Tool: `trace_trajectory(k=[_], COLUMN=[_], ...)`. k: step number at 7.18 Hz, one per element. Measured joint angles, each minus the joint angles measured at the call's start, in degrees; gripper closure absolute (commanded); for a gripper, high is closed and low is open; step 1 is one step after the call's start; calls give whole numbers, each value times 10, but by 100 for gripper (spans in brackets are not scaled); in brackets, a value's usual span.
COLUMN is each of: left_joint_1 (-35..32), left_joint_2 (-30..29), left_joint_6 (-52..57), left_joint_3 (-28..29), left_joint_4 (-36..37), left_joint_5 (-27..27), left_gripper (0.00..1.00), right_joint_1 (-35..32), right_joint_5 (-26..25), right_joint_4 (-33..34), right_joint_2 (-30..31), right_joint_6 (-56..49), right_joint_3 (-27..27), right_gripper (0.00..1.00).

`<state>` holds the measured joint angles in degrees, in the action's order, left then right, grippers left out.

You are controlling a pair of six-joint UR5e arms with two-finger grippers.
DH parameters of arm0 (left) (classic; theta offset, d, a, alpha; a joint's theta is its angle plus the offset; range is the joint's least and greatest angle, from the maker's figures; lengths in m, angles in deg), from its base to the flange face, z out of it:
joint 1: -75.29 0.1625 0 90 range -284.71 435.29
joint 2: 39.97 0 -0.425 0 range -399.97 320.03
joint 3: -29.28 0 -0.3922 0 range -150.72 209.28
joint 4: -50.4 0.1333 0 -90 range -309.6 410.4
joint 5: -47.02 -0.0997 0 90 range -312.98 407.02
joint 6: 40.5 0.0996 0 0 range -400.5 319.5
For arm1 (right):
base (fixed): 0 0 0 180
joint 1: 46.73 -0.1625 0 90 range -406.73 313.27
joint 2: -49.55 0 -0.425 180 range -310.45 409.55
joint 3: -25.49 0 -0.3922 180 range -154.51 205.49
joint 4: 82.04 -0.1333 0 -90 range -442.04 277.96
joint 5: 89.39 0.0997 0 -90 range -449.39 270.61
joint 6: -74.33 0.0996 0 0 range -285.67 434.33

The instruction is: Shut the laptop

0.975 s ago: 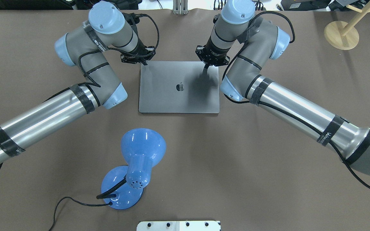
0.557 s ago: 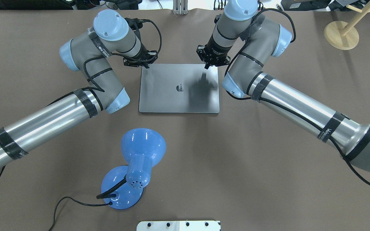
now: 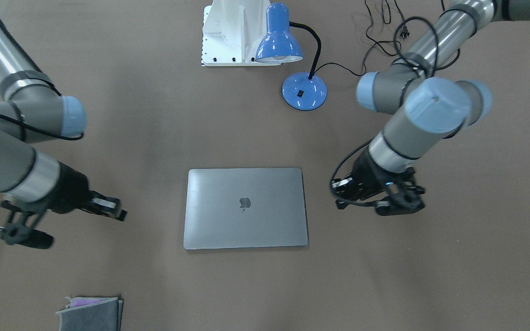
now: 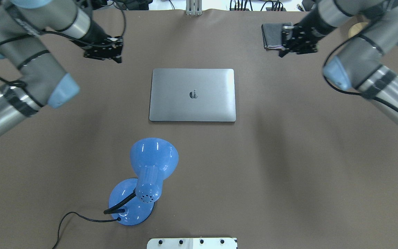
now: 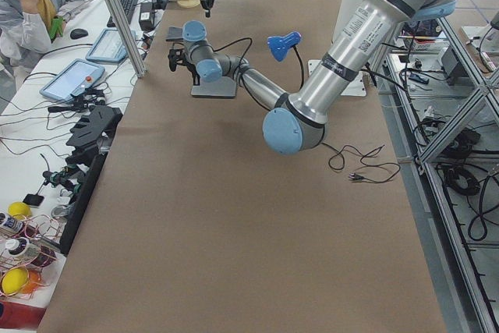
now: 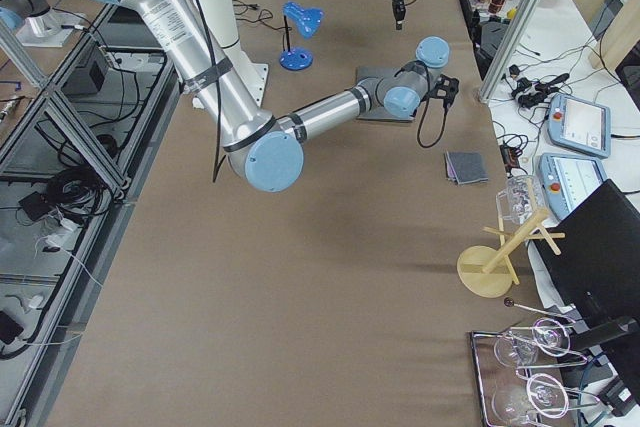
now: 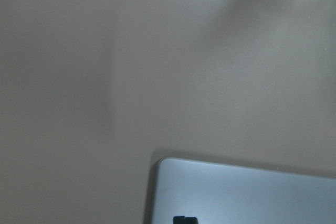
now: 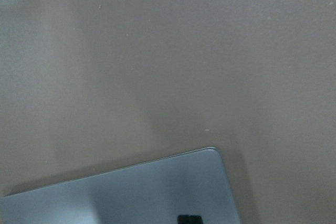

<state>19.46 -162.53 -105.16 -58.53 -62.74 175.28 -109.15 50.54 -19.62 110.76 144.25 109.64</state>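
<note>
The space-grey laptop (image 4: 192, 95) lies closed and flat at mid table, its lid logo up; it also shows in the front-facing view (image 3: 245, 207). My left gripper (image 4: 116, 59) hangs above the table, off the laptop's far left corner, shut and empty. It is at the right of the front-facing view (image 3: 341, 202). My right gripper (image 4: 283, 53) hangs off the far right corner, shut and empty, at the left of the front-facing view (image 3: 121, 214). Each wrist view shows a corner of the lid (image 7: 241, 192) (image 8: 121, 192).
A blue desk lamp (image 4: 147, 180) with a black cord stands near the robot's side, in front of the laptop. A grey felt pouch (image 4: 271, 34) lies by my right gripper. A wooden stand (image 6: 495, 267) is at the far right. A white mount plate (image 4: 192, 243) sits at the near edge.
Both grippers have left the lid's far edge and moved up and outward, the left one to the left, the right one to the right. The laptop, slightly open before, is now closed and still.
</note>
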Motion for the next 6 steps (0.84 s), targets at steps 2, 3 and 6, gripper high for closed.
trace_trajectory(k=[2,3,6], left_joint_1=[-89,-136,-268], left_joint_2=[145,218,382], left_joint_6=[140,235,554], left_joint_3=[-130,-168,-178], left_joint_4=[53,64,78], left_joint_5=[68,86,96], left_gripper=[2,2,2], right_joint_1=[-77,-113,-211], right_joint_5=[32,37,13], right_joint_4=[9,10,98], right_joint_2=[171,250,378], right_joint_6=[-138,-230,-566], right_joint_3=[119,148,160], right_gripper=[0,0,0])
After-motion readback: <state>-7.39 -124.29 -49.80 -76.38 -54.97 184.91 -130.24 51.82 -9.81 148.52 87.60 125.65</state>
